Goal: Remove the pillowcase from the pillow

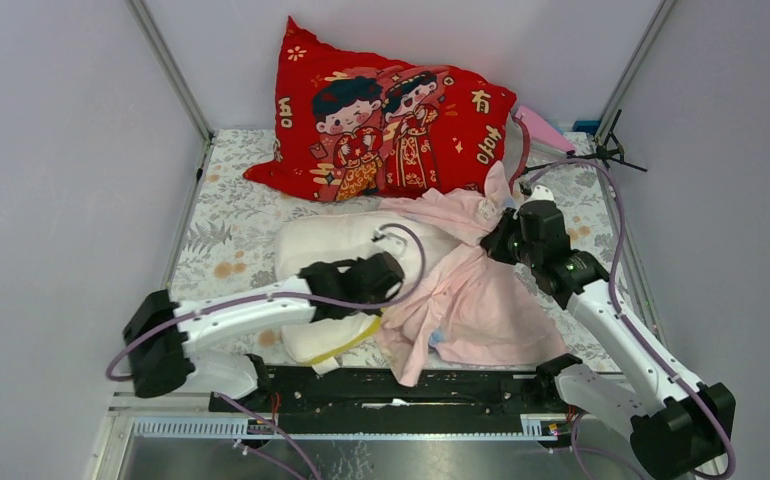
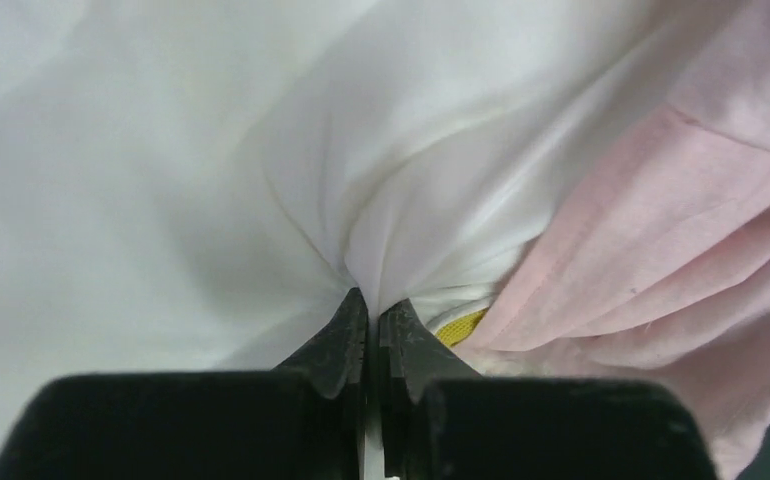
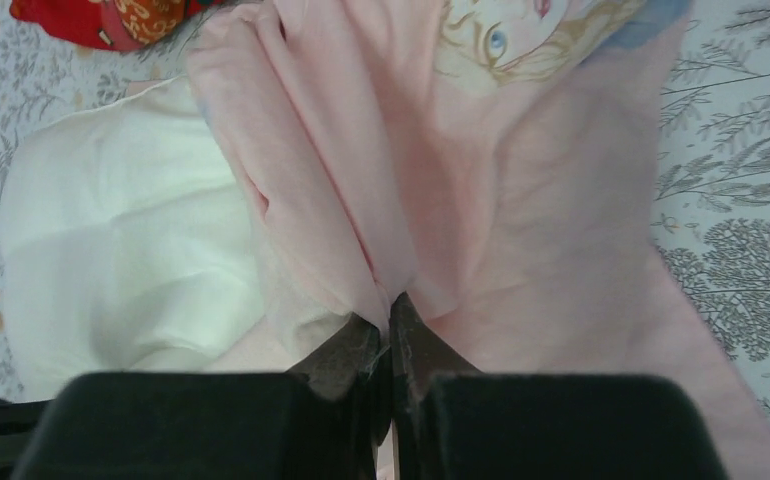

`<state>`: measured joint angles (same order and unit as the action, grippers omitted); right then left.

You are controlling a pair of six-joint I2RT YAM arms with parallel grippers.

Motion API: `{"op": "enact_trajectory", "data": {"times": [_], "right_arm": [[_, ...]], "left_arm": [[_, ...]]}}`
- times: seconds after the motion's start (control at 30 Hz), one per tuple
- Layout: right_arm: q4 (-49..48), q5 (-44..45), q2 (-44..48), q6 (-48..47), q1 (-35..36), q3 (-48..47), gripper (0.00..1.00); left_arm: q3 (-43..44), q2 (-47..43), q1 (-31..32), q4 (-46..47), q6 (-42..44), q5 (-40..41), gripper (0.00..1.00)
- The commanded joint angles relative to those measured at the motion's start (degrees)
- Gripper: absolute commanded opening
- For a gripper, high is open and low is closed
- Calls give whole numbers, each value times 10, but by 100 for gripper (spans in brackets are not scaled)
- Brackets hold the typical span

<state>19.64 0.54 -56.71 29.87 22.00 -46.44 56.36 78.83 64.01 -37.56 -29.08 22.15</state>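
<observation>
The cream-white pillow (image 1: 326, 245) with yellow piping (image 1: 346, 338) lies mid-table, mostly bare; it also shows in the left wrist view (image 2: 161, 180) and the right wrist view (image 3: 121, 240). The pale pink pillowcase (image 1: 481, 300) is bunched to the pillow's right and shows in the left wrist view (image 2: 661, 230) and the right wrist view (image 3: 521, 200). My left gripper (image 2: 373, 300) is shut on a pinch of the pillow's white fabric, near its right side (image 1: 393, 275). My right gripper (image 3: 389, 305) is shut on a fold of the pillowcase, at the case's far end (image 1: 496, 240).
A big red cushion (image 1: 381, 120) printed with a cartoon couple leans against the back wall. A floral sheet (image 1: 231, 230) covers the table. A pink object (image 1: 543, 125) and a black clamp (image 1: 606, 152) lie at the back right. Walls stand close on both sides.
</observation>
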Motion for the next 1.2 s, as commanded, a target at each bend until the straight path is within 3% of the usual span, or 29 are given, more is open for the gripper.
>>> {"op": "enact_trajectory", "data": {"times": [0.0,0.1,0.17,0.23,0.33,0.4,0.47,0.6,0.97,1.17], "right_arm": [[-8,81,37,7,-4,3,8],[-14,26,35,-5,-4,-2,15],[-6,-46,20,-23,-3,-25,25],[9,-101,2,-44,9,-52,47],[30,-51,1,-75,91,-83,77],[29,-10,6,-84,154,-91,91],[23,-23,1,-82,180,-93,98],[2,-41,-20,-72,221,-81,100],[-15,18,-76,-83,369,-82,100],[57,106,-92,-100,384,-103,94]], "left_arm": [[-18,-122,-61,7,-22,46,0],[-33,-182,-90,41,-16,9,0],[-36,-208,-109,57,-16,-14,0],[-35,-222,-121,70,-16,-38,0],[-33,-231,-131,88,-18,-61,0],[-33,-233,-134,98,-21,-67,0],[-34,-234,-136,106,-23,-69,0],[-33,-234,-136,117,-22,-76,0],[-38,-235,-136,133,-26,-74,0],[-34,-256,-139,105,-49,15,0]]}}
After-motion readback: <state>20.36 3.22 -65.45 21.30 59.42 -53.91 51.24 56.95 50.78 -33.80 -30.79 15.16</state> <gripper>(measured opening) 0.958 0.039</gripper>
